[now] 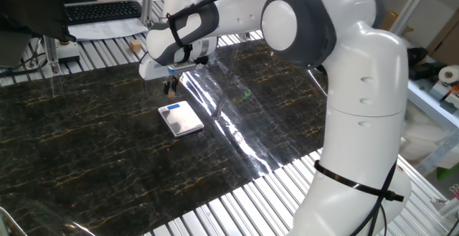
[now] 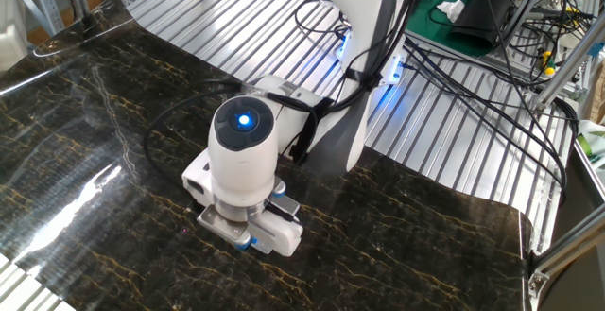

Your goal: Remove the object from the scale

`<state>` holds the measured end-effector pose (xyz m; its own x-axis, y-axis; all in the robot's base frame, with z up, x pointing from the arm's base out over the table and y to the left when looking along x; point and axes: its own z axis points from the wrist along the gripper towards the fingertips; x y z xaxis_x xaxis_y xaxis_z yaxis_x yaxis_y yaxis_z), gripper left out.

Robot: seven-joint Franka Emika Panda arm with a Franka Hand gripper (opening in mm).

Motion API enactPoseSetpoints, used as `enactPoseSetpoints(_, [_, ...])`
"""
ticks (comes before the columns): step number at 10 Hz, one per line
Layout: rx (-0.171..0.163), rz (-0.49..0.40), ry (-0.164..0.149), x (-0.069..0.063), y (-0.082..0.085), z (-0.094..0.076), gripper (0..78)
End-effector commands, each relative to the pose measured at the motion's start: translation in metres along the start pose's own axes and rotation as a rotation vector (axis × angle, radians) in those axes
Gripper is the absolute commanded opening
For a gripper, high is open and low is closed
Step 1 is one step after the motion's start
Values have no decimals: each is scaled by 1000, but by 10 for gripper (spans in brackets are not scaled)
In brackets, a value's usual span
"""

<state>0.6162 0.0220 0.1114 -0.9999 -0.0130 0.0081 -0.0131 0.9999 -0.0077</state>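
Note:
The white-and-silver scale (image 1: 181, 118) lies flat on the dark marble mat (image 1: 86, 143), its blue strip at the far end and its plate bare. My gripper (image 1: 171, 87) hangs just beyond the scale's far-left corner, a little above the mat. Its fingers are close together on a tiny tan-brown cube (image 1: 171, 90), which is barely visible between them. In the other fixed view the arm's hand (image 2: 244, 160) covers the fingers and the cube. Only a sliver of the scale's blue end (image 2: 245, 242) shows under it.
Another small wooden cube (image 1: 135, 46) sits on the slatted table beyond the mat's far edge. A keyboard (image 1: 100, 10) and papers lie behind it. Cables (image 2: 454, 75) run over the slatted top by the arm's base. The mat carries a bright glare streak (image 1: 229, 121).

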Motion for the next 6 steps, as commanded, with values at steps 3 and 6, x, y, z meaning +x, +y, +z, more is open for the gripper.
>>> enactPoseSetpoints(3, [2,-11,-27,-13,-2,9,13])
enactPoseSetpoints(6, [-1,-25,-32,-17,-3,20,13])
